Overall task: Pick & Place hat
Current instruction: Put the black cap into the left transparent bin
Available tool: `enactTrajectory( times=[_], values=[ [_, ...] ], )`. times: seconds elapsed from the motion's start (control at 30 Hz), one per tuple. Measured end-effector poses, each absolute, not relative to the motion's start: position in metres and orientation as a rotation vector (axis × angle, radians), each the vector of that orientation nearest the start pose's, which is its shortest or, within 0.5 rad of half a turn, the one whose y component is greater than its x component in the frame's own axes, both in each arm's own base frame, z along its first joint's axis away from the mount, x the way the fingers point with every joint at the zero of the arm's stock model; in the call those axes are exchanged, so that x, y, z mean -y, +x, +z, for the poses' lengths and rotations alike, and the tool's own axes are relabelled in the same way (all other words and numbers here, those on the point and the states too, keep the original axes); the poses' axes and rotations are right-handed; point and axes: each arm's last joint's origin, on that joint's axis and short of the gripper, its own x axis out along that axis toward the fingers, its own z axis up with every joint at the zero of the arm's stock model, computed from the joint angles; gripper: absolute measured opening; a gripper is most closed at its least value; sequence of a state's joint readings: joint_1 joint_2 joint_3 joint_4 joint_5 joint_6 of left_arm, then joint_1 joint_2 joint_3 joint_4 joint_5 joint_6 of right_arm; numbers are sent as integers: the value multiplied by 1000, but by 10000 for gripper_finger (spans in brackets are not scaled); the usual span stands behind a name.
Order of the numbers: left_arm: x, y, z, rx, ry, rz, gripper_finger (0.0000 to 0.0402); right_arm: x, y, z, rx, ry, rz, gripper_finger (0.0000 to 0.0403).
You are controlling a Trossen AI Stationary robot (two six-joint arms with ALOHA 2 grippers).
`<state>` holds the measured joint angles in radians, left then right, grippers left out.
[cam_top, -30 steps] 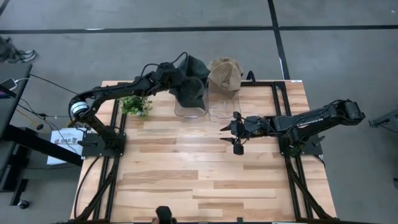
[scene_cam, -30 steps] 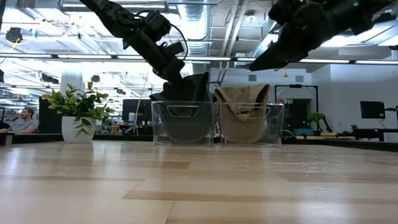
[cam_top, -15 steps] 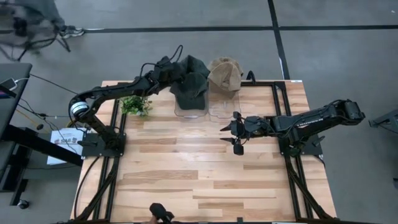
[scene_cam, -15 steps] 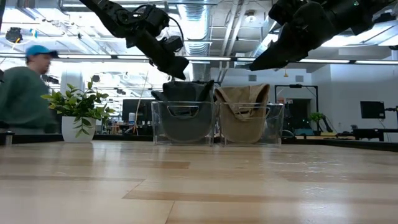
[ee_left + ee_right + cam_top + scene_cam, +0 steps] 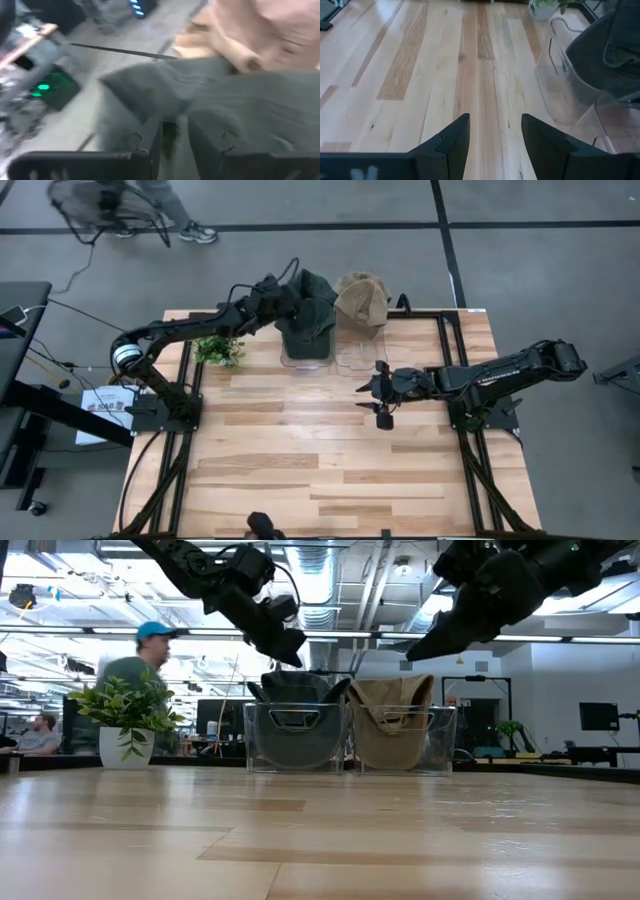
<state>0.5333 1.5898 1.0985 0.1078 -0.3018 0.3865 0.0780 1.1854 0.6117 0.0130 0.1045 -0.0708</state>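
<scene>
Left tool (image 5: 283, 298) above plank table (image 5: 300, 460)

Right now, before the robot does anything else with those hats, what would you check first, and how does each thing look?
1. Dark green hat sits in the left clear bin: ok.
2. Tan hat sits in the right clear bin: ok.
3. Left gripper has let go of the dark green hat: cannot tell; its narrow-set fingers are close over the fabric.
4. Right gripper open, holding nothing, over bare table: ok.
5. Potted plant upright, clear of the bins: ok.
</scene>
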Motion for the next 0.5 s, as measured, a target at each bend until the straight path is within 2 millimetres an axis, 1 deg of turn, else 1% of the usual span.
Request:
enactTrajectory(
  times=[0.07,0.13,0.27,0.37,0.5],
  values=[
    [-189,303,267,-569,265,671,81,-16,240,213,-569,-120,-4,170],
    [-191,302,269,-582,181,592,72,-18,240,213,-568,-121,1,171],
    [-196,297,282,-608,15,398,56,-21,239,213,-567,-135,19,171],
    [-198,295,297,-586,-45,262,55,-22,239,213,-567,-143,28,169],
    [-204,293,313,-557,-46,255,74,-22,239,213,-568,-143,28,168]
  ],
)
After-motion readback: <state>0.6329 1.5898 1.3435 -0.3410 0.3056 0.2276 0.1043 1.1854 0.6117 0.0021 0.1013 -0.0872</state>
